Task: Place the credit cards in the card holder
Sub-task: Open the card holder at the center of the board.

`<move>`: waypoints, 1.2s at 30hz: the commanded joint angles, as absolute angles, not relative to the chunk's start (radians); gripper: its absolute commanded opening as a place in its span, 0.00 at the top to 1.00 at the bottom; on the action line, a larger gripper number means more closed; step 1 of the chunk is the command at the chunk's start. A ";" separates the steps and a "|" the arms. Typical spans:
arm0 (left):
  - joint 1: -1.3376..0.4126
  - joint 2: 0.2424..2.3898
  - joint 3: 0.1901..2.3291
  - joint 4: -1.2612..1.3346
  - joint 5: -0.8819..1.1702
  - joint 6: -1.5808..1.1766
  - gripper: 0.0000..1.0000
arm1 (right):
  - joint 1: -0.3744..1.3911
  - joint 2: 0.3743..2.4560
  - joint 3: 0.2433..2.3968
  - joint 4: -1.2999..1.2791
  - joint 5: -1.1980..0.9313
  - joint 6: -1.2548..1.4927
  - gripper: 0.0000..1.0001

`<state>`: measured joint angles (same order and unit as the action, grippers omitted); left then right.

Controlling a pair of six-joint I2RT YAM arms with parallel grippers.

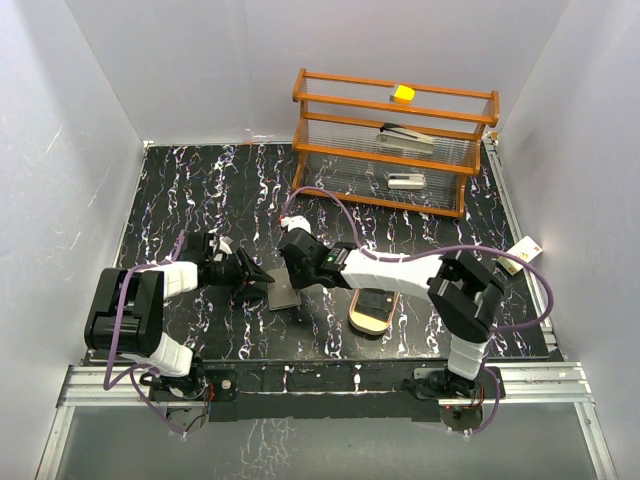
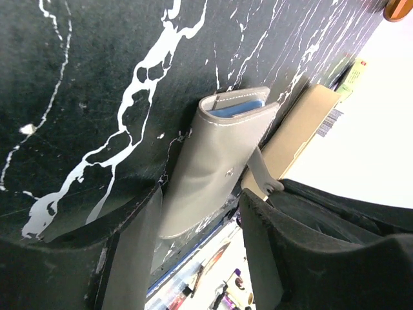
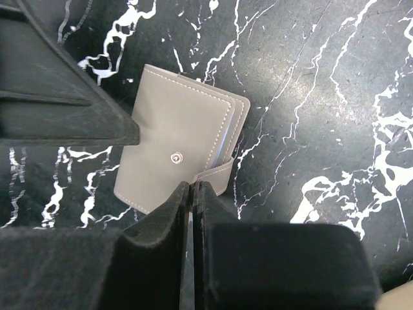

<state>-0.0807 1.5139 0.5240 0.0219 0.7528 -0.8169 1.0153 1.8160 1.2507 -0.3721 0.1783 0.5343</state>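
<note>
Mid-table between the arms, holder (image 3: 174,139) lies folded flat, blue card (image 2: 237,110) edge showing inside. Pinched shut, right gripper (image 3: 192,187) hangs over the strap (image 3: 213,174); left gripper (image 2: 201,203) half-open at its edge. Probably light, limp, prone to sliding: pin one cover, lift the other.

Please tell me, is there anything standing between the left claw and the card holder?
Nothing visible does. One edge of the card holder lies between the parted jaws of the left claw. The shut right claw sits at another edge, not in between.
</note>
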 commanded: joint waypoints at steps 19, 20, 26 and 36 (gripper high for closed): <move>-0.111 1.377 0.644 -0.229 0.721 -0.666 0.31 | 1.022 1.562 1.161 -0.204 0.153 0.668 1.00; -0.110 1.372 0.651 -0.245 0.713 -0.659 0.30 | 1.022 1.557 1.159 -0.197 0.152 0.673 1.00; -0.110 1.357 0.648 -0.266 0.696 -0.633 0.30 | 1.023 1.551 1.134 -0.155 0.135 0.697 1.00; -0.111 1.424 0.615 -0.216 0.701 -0.643 0.37 | 1.021 1.515 1.053 -0.184 0.251 0.693 1.00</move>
<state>-0.1078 1.4147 0.6247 -0.2100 0.6884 -0.6464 1.0157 1.5803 1.0813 -0.2062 0.1677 0.6899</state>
